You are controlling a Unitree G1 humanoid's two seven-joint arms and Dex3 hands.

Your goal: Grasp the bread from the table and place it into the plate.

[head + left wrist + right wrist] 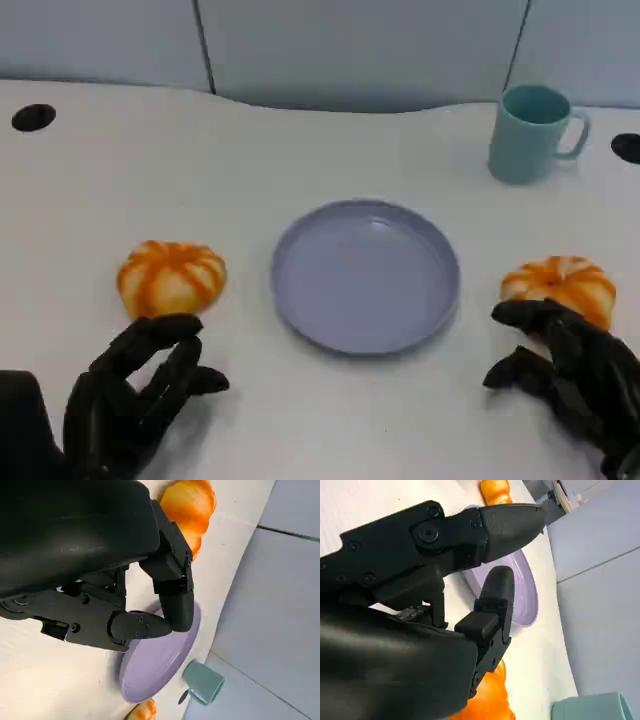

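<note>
A lavender plate [366, 275] sits in the middle of the white table [300, 140], nothing on it. There are two orange, white-striped bread rolls. One roll [171, 277] lies at the plate's nine o'clock, a little apart from the rim; the other roll [560, 287] lies at three o'clock, just beside the rim.

The left hand [135, 395] hovers at about eight o'clock from the plate, just short of the left roll. Its fingers [160, 335] are spread and reach toward the roll, one tip very near it, and the hand holds nothing. From the wrist camera the same hand [125, 585] looks loosely spread, with the roll [190, 510] beyond it and the plate [155, 665] past the fingertips.

The right hand [570, 375] is at roughly four o'clock from the plate, fingers apart and curved, its upper fingers close against the near side of the right roll. Whether they touch it I cannot tell; nothing is gripped. Its wrist camera shows that roll [487, 700] just beneath the hand [445, 595].

A teal mug [533, 133] stands upright at one o'clock, well apart from the plate, handle to the right.
</note>
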